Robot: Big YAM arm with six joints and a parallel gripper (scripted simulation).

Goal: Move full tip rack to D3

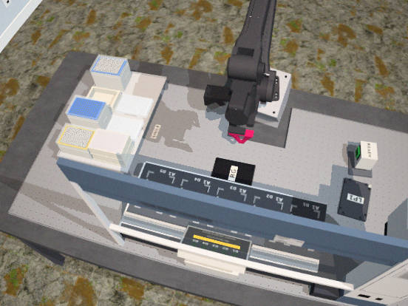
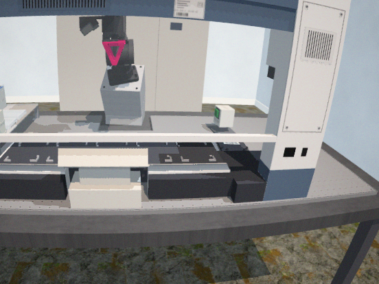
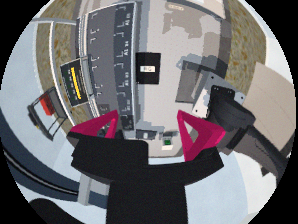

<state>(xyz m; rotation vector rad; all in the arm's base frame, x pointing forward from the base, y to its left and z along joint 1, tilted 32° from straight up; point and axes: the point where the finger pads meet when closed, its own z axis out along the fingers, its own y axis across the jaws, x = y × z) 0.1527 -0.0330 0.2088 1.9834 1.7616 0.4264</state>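
Note:
My gripper (image 1: pixel 241 137) is open and empty. It hangs high above the table, close to the arm's base, and shows in the exterior view (image 2: pixel 114 51) and in the wrist view (image 3: pixel 149 132). Three covered tip racks stand on the SHELF at the left. A blue-rimmed one (image 1: pixel 108 66) at the back shows a grey field of tips. A middle one (image 1: pixel 86 109) shows a plain blue plate. A yellow-rimmed one (image 1: pixel 77 137) at the front shows a grey field. I cannot read their size labels. Deck position D3 (image 1: pixel 236 194) is empty.
The SHELF also holds a cream reservoir (image 1: pixel 104 95), two lidded plates (image 1: pixel 129 114) and stacked pale blocks (image 1: pixel 111 145). The black RG nest (image 1: pixel 233 171) lies behind D3. The READY key (image 1: pixel 366 154) and the LP1 pad (image 1: pixel 355 199) are at the right. A blue gantry beam (image 1: pixel 236 218) crosses in front of the deck row.

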